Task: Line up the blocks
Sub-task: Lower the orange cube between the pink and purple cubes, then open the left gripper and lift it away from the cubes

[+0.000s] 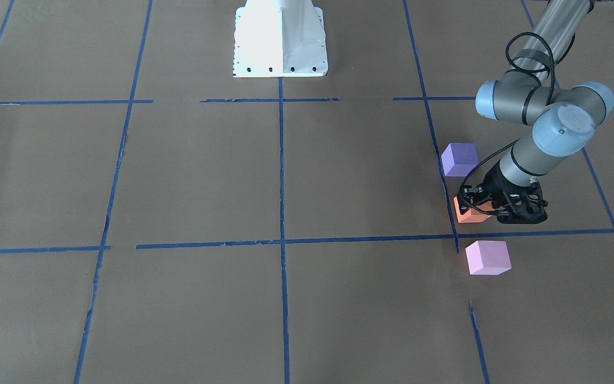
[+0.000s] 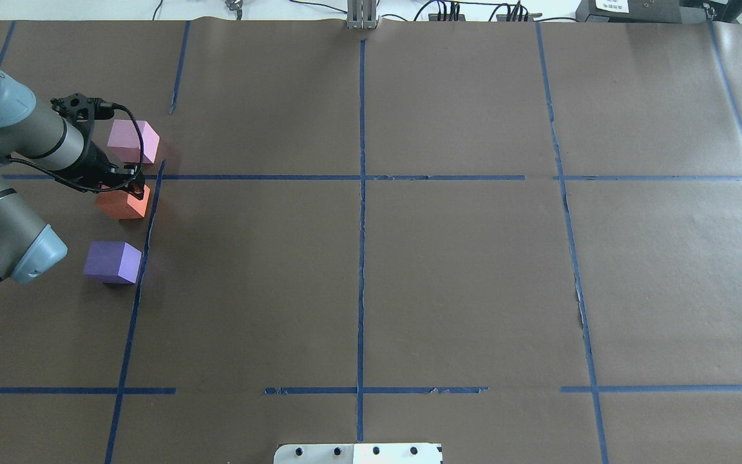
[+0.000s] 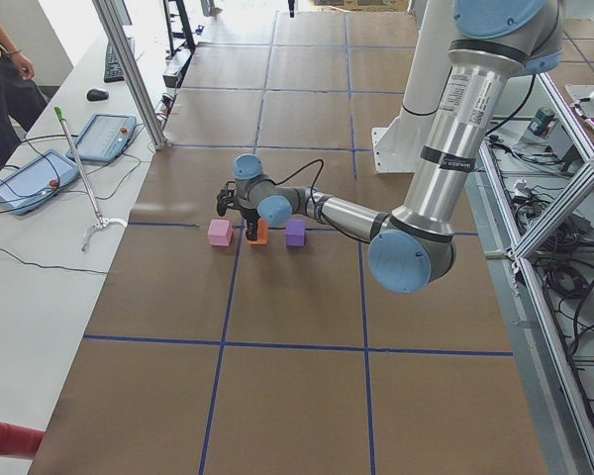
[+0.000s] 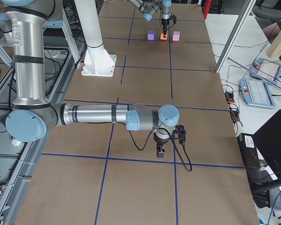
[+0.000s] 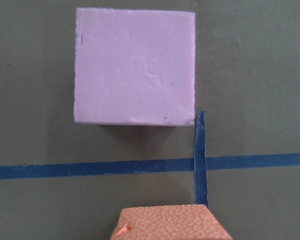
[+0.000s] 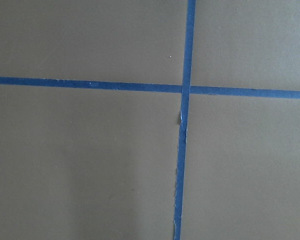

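Observation:
Three blocks stand in a row near the table's left end. The pale pink block (image 2: 131,140) (image 1: 488,257) (image 5: 135,75) is farthest from the robot. The orange block (image 2: 123,203) (image 1: 468,214) (image 5: 170,222) is in the middle. The violet-purple block (image 2: 112,261) (image 1: 459,159) is nearest. My left gripper (image 2: 127,187) (image 1: 480,205) points straight down onto the orange block, its jaws set around it, and the block rests on the paper. My right gripper (image 4: 160,152) hangs low over bare paper, far from the blocks; I cannot tell if it is open or shut.
Brown paper with a blue tape grid (image 2: 361,177) covers the table. The row of blocks runs beside a tape line (image 2: 145,225). The robot's white base (image 1: 280,40) stands at the middle of the near edge. The right wrist view shows only a tape crossing (image 6: 184,89).

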Robot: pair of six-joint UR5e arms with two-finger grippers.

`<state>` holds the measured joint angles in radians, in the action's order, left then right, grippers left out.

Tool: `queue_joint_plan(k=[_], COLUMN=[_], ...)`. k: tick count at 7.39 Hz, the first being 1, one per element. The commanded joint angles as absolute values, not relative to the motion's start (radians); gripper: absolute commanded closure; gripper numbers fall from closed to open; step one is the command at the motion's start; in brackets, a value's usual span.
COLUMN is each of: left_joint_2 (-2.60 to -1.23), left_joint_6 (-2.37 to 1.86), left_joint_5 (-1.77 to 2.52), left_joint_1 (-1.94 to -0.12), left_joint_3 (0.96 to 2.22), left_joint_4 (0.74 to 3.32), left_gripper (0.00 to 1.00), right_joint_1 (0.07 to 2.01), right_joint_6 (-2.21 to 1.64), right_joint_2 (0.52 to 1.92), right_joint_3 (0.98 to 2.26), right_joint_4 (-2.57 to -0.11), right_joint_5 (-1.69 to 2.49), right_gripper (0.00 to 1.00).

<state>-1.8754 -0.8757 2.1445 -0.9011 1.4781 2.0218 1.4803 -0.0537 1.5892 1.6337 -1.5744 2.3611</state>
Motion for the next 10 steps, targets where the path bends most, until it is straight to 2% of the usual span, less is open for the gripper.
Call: queue_joint_plan(k=[1, 3, 4, 6, 10], left_joint_2=[-1.876, -1.876, -1.876, -1.87, -1.763], left_joint_6=[-0.874, -0.873, -0.865, -0.859, -0.865], left_joint_5=[2.145, 2.145, 2.145, 2.141, 2.151], left_joint_1=[-0.9, -0.899, -0.899, -0.908, -1.007], left_joint_3=[1.477, 1.467, 1.466, 1.5, 1.725], left_joint_4=[2.022, 2.023, 2.023, 2.022, 1.973], left_gripper=[0.24, 0.04, 0.01, 0.0, 0.0], right_joint_1=[1.48, 1.48, 1.48, 1.48, 1.48], right_joint_6=[-0.054, -0.054, -0.054, -0.054, -0.054], right_joint_2=[1.589, 1.589, 1.589, 1.589, 1.589], right_joint_3=[1.634, 1.634, 1.634, 1.634, 1.634], right_joint_4=[-1.575, -1.574, -1.574, -1.575, -1.574], right_joint_5=[2.361, 2.361, 2.361, 2.361, 2.361], right_gripper=[0.0, 0.0, 0.0, 0.0, 0.0])
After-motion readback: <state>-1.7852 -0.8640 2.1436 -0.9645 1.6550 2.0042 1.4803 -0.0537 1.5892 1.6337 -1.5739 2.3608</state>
